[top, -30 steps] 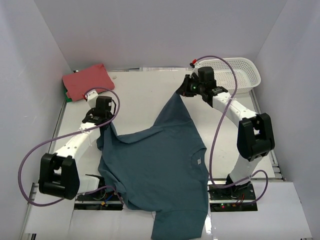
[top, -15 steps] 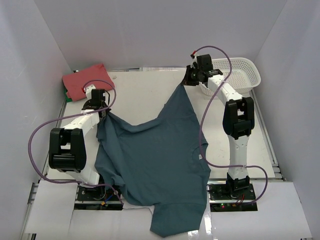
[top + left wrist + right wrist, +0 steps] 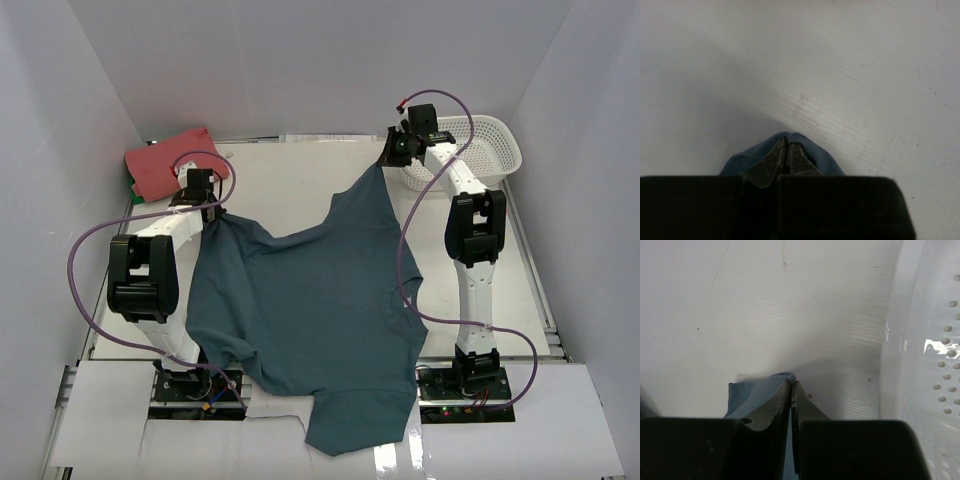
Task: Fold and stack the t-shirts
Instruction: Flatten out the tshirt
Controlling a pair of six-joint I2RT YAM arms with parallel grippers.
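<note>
Top external, left to right: coral-red tee [image 3: 170, 162] sits folded in the far-left corner, probably your stack base. Your left pincer [image 3: 208, 213] is clenched on one corner of the teal tee [image 3: 310, 310], right pincer [image 3: 388, 158] on the other by the basket [image 3: 492, 150], so you're likely stretching it flat on the surface [image 3: 290, 180].

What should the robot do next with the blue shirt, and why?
Probably move the two held corners a little wider apart. The left gripper and right gripper each pinch a corner of the teal t-shirt, but the edge between them dips in a curve and the cloth is wrinkled, so it isn't flat enough to fold yet.
</note>
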